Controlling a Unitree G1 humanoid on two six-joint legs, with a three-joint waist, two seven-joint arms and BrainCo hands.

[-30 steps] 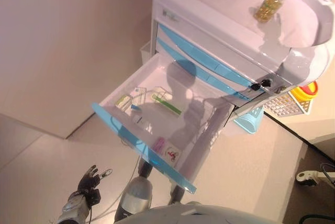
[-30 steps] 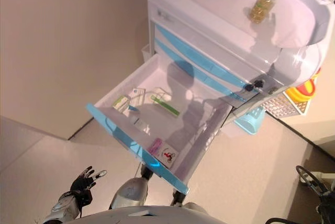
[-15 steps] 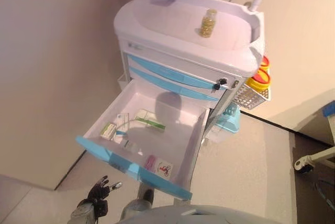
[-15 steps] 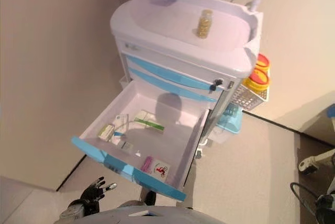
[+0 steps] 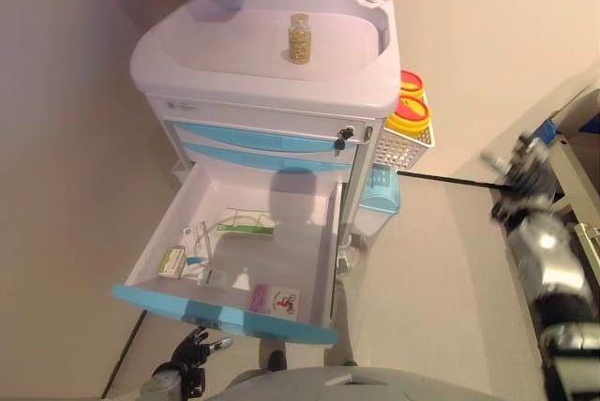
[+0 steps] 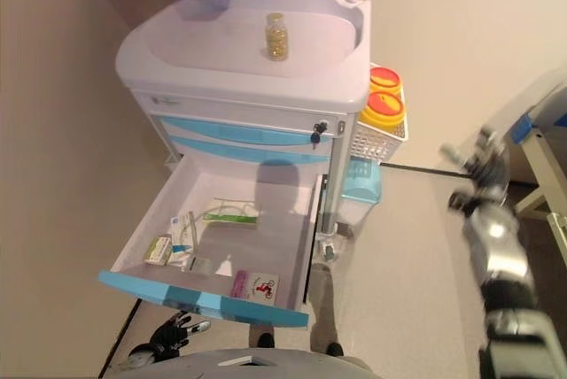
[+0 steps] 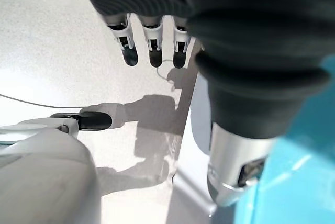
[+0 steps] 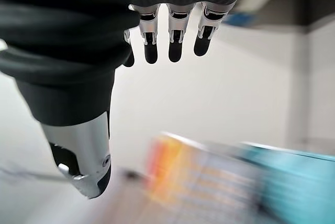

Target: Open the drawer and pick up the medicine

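Standing against the wall, the white medical cart (image 5: 272, 92) has its lowest blue-fronted drawer (image 5: 225, 303) pulled wide open. Inside the drawer lie several medicine packs: a small green-and-white box (image 5: 172, 261) near the front left corner, a flat white box with a green stripe (image 5: 247, 223) further back, a blister sheet (image 5: 196, 241) between these two, and a pink packet (image 5: 258, 297) just behind the blue front panel, beside a white card with a red drawing (image 5: 284, 303). No hand touches any of them. Two other blue drawers (image 5: 258, 143) above are closed. On the cart's top tray stands a small clear bottle of yellow capsules (image 5: 299, 38), upright. At the cart's right side hangs a white wire basket (image 5: 403, 146) with red-and-yellow containers (image 5: 409, 112), and a light blue bin (image 5: 382, 190) sits lower.

The left hand (image 5: 194, 351) hangs low in front of the drawer's front panel, near the floor; its fingers (image 7: 152, 46) are relaxed and slightly spread and hold nothing. The right hand (image 6: 479, 172) is raised far to the right, well apart from the cart; its fingers (image 8: 176, 35) are straight, side by side, and empty.
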